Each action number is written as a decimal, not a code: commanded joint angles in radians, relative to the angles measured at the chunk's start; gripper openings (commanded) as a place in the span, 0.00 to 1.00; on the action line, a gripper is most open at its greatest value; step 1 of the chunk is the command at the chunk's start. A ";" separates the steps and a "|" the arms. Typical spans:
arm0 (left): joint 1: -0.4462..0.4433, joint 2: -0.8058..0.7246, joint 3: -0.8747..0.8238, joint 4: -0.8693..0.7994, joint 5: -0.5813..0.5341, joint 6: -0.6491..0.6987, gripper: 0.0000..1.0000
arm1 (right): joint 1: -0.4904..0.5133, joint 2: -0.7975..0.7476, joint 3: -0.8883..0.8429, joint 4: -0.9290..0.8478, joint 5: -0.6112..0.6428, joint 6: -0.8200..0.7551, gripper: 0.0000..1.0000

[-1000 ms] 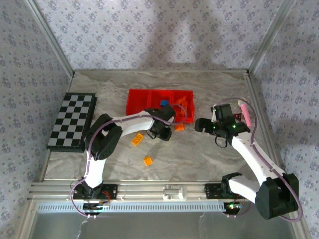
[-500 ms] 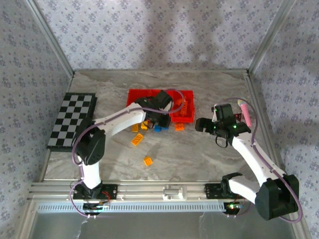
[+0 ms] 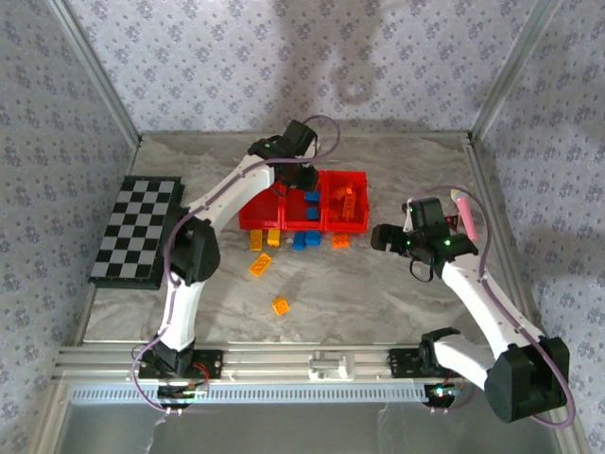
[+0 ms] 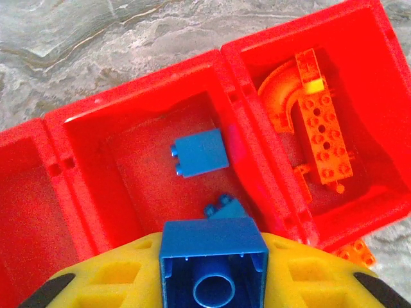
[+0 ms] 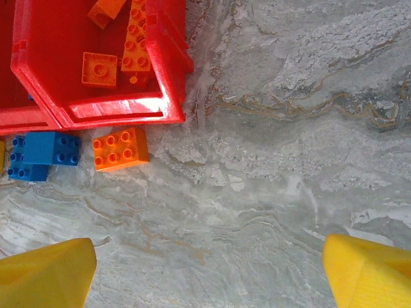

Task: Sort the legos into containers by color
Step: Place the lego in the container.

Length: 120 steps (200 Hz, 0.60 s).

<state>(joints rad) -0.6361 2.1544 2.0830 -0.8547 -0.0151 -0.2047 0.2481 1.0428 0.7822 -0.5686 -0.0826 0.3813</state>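
Firmly clamped between the yellow fingers (image 4: pixel 109 285) of the left gripper (image 3: pixel 296 176) is a blue brick (image 4: pixel 213 247). Its hollow underside is turned back toward the wrist and its studded face points away, down at the red containers (image 4: pixel 252 144). It looks squarish, with no clear long axis.

Just ahead of that hand, in the middle bin, a second blue brick (image 4: pixel 200 153) lies with its long axis across the line of the fingers, slightly tilted. A third blue piece (image 4: pixel 226 206) sits close beyond the held one, against the dividing wall. Ahead and to the hand's right, in the end bin, an orange curved arch (image 4: pixel 277 90) touches a long orange plate (image 4: pixel 324 125) whose long axis runs away from the hand.

The right gripper (image 5: pixel 205 273) hangs over the marble table (image 5: pixel 276 160) with its fingertips (image 5: pixel 45 273) spread wide apart, holding nothing. Ahead of it and to its left, an orange brick (image 5: pixel 120 149) lies flat with its studs up and its long axis crosswise to the hand, just outside the near corner of the end bin. A loose blue brick (image 5: pixel 42 156) lies beside it, further left. Inside that corner rests an orange square (image 5: pixel 99 68).
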 commanded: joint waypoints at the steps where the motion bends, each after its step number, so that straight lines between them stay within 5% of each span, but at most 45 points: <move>1: 0.013 0.079 0.101 -0.081 0.022 0.033 0.32 | -0.006 -0.034 0.004 -0.057 0.005 0.006 0.93; 49: 0.038 0.165 0.153 -0.062 0.050 0.026 0.33 | -0.006 -0.066 -0.014 -0.053 -0.037 0.012 0.94; 120: 0.053 0.145 0.125 -0.013 0.079 0.020 0.63 | 0.096 -0.014 -0.020 -0.037 -0.059 0.095 0.94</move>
<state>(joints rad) -0.5808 2.3264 2.1948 -0.8860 0.0380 -0.1932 0.3035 1.0023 0.7708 -0.6006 -0.1360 0.4305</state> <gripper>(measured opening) 0.612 0.935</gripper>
